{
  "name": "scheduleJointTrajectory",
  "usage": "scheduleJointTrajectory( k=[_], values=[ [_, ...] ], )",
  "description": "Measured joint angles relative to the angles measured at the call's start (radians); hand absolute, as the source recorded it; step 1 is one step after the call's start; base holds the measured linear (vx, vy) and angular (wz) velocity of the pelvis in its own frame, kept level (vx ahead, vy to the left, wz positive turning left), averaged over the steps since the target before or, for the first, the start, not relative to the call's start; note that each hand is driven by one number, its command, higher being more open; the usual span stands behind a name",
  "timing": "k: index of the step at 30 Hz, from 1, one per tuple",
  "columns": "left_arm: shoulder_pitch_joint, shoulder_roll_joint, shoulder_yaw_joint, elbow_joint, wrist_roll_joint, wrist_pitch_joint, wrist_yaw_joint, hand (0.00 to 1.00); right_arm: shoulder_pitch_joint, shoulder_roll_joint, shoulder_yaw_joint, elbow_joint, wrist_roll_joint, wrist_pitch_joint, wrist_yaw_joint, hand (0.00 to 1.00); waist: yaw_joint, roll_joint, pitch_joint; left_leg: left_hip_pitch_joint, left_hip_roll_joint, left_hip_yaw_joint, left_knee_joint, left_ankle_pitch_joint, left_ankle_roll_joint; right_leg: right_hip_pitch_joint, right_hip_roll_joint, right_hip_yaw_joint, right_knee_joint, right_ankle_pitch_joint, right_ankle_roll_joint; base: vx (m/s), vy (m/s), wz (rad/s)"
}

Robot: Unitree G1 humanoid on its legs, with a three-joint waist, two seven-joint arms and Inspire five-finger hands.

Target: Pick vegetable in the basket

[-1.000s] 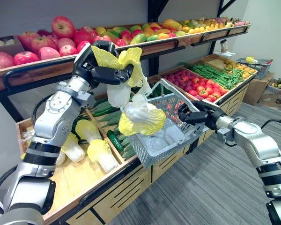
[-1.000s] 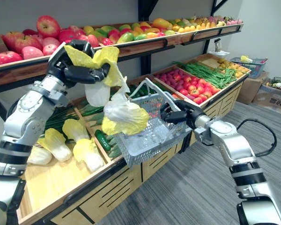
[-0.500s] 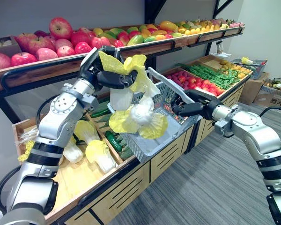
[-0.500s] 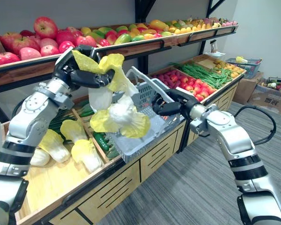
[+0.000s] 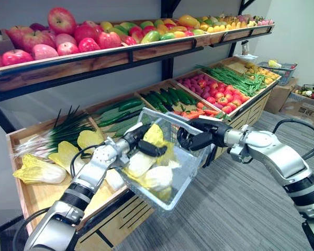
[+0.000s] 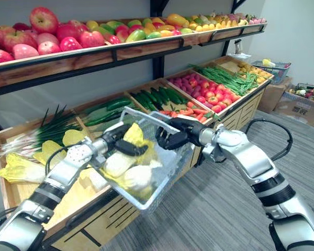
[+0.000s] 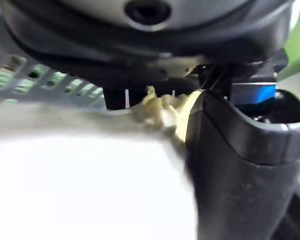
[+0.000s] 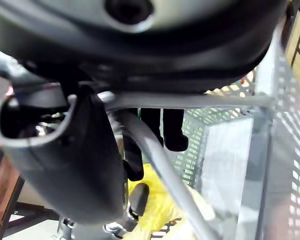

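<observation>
A yellow-and-white cabbage point(image 5: 146, 163) lies inside the grey mesh basket point(image 5: 184, 168), which hangs tilted in front of the lower produce bins. My left hand point(image 5: 139, 145) reaches into the basket, its fingers curled over the cabbage's yellow leaves point(image 6: 135, 135); a yellow leaf point(image 7: 162, 107) sits by its thumb point(image 7: 240, 165) in the left wrist view. From the right, my right hand point(image 5: 197, 139) is shut on the basket's handle point(image 8: 155, 150) at the top rim and holds the basket off the shelf.
More cabbages point(image 5: 36, 170) and green onions point(image 5: 63, 130) lie in the wooden bin at left. Cucumbers point(image 5: 170, 97), red fruit point(image 5: 212, 89) and green beans point(image 5: 235, 78) fill the bins behind. Apples point(image 5: 57, 31) line the upper shelf. Grey floor point(image 5: 235, 219) lies at lower right.
My left hand has come down from shelf height and carried the cabbage into the basket. The basket has dropped lower and nearer, still in my right hand. The camera has shifted.
</observation>
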Motion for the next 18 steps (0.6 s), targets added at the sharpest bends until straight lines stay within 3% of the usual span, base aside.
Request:
scheduleJointTrajectory(
  k=[7, 10, 16, 18],
  values=[
    [-0.080, 0.099, -0.124, 0.015, 0.005, -0.003, -0.085, 1.00, 0.000, 0.000, 0.004, 0.001, -0.002, 0.000, -0.023, 0.00, -0.002, 0.001, 0.001, 0.014, -0.001, 0.004, 0.001, 0.000, 0.000, 0.012, -0.001, 0.001, 0.000, 0.000, 0.000, 0.00, 0.000, -0.01],
    [-0.088, 0.172, -0.130, -0.110, -0.004, -0.011, -0.121, 1.00, 0.000, 0.000, -0.014, -0.001, 0.026, 0.000, -0.028, 0.00, -0.006, 0.001, 0.001, 0.015, -0.001, 0.006, 0.000, 0.000, 0.000, 0.013, -0.001, 0.002, 0.000, 0.000, 0.000, 0.00, 0.000, 0.00],
    [-0.283, 0.384, -0.121, -0.348, -0.037, -0.130, -0.166, 1.00, 0.000, -0.053, -0.119, -0.008, 0.100, 0.000, -0.033, 0.00, 0.012, 0.002, 0.001, 0.014, 0.006, -0.002, 0.015, -0.007, -0.001, 0.024, -0.001, -0.011, 0.000, -0.003, -0.003, 0.00, 0.004, 0.05],
    [-0.303, 0.423, -0.082, -0.402, -0.077, -0.155, -0.165, 1.00, 0.000, -0.065, -0.137, -0.016, 0.108, 0.000, -0.040, 0.00, 0.013, 0.006, -0.001, 0.019, 0.008, -0.002, 0.019, -0.011, -0.002, 0.033, 0.000, -0.017, 0.000, -0.008, -0.008, 0.00, 0.009, 0.05]
  ],
)
